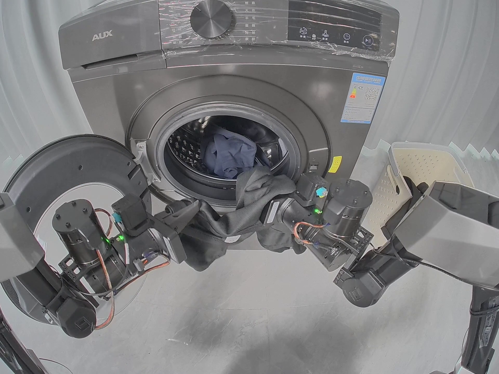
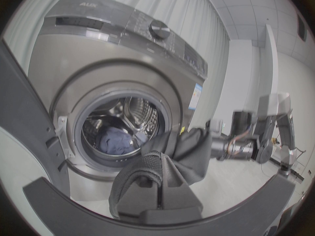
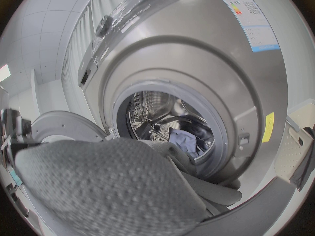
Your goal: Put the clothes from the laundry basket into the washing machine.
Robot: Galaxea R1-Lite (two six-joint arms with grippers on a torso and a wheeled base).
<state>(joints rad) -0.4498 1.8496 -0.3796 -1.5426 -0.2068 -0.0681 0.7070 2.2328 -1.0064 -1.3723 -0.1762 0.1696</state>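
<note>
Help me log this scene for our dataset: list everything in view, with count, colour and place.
washing machine: 1, grey, straight ahead
door: 1, grey, swung open on the robot's left
blue garment: 1, blue, inside the drum
dark grey garment: 1, dark grey, in front of the drum's opening, hanging between both tools
laundry basket: 1, cream, right of the washing machine
label: 1, blue and white, machine front, upper right
sticker: 1, yellow, right of the opening
left tool: 1, black, shut on the dark grey garment
right tool: 1, black, shut on the dark grey garment
</note>
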